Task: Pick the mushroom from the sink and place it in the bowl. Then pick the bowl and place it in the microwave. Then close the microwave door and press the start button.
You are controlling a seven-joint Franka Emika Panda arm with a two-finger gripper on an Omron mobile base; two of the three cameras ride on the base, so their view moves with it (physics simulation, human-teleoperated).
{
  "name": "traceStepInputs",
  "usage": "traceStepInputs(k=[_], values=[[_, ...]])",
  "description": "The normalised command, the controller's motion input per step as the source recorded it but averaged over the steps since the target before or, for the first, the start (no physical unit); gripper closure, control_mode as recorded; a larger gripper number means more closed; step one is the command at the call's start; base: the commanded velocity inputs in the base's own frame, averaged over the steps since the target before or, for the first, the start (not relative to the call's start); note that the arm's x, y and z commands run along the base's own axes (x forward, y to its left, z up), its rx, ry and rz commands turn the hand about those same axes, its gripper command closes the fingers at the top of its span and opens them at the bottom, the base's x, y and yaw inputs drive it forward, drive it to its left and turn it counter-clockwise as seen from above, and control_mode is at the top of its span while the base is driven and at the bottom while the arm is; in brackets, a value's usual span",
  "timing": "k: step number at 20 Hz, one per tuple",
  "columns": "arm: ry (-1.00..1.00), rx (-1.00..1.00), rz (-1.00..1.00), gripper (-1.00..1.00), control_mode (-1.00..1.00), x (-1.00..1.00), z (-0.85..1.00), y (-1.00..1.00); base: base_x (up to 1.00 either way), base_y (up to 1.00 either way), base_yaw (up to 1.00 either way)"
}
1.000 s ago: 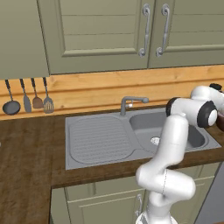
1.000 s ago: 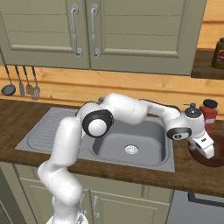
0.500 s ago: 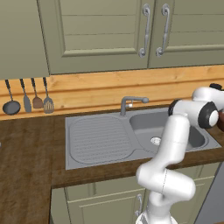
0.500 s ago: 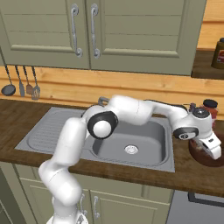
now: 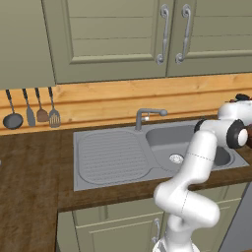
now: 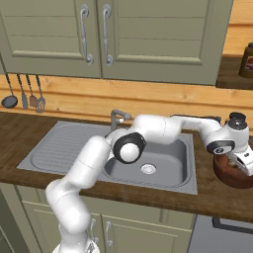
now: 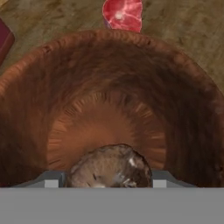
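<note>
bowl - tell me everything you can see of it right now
The bowl is round, deep and dark brown, with a rough, wood-like streaked inner wall, a paler ribbed floor and a plain rim. It stands upright on the dark wooden counter right of the sink. The claw hangs over its opening with the mushroom between the fingertips, above the floor. A piece of red raw meat lies just beyond its far rim; whether they touch is unclear.

The mushroom is between the fingertips in the hand view, and its lower part is being cut off. The gripper is covering part of the bowl.
</note>
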Motion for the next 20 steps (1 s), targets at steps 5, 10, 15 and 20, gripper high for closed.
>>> traceStepInputs(k=[5,10,15,20], values=[[0.02,0.05,0.0,-1.0,-1.0,0.41,-0.44,-0.06,0.0,0.0,0.0],[-0.03,0.02,0.0,-1.0,-1.0,0.09,-0.36,-0.02,0.0,0.0,0.0],[-0.2,0.0,-0.03,-1.0,-1.0,0.0,-0.01,0.09,0.0,0.0,0.0],[-0.17,-0.02,-0.08,-1.0,-1.0,0.0,0.08,0.41,0.0,0.0,0.0]])
